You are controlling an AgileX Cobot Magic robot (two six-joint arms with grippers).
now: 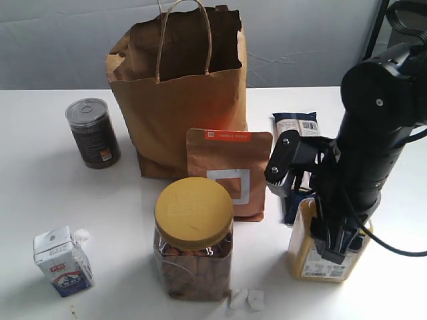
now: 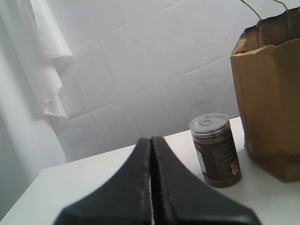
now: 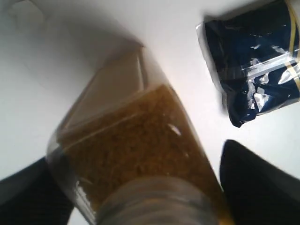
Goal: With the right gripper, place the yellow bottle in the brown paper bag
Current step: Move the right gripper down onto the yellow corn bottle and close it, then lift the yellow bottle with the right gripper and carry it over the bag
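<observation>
We are looking at a white surface (image 1: 40,193) backed by a creased white cloth (image 1: 67,40), which is also hanging in folds (image 2: 47,70) in the left wrist view. A black pole (image 1: 375,30) is standing beyond the far right corner.

The yellow bottle (image 1: 303,250) is standing upright near the near right corner. The right end effector (image 1: 337,248) is reaching down over it. In the right wrist view its fingers (image 3: 258,187) are sitting on either side of the bottle, but we cannot tell whether they are pressing on it. The left end effector (image 2: 151,140) is hanging with its fingers pressed together.

The brown paper bag (image 1: 177,93) is standing open-topped at the middle of the far edge, well apart from the bottle. A dark can (image 1: 93,132) is standing toward the left edge, and a small carton (image 1: 62,261) is lying at the near left corner. A yellow-lidded jar (image 1: 193,240) is standing at the middle of the near edge, with a brown pouch (image 1: 229,173) leaning between it and the bag. A dark blue packet (image 1: 295,127) is lying just beyond the bottle.
</observation>
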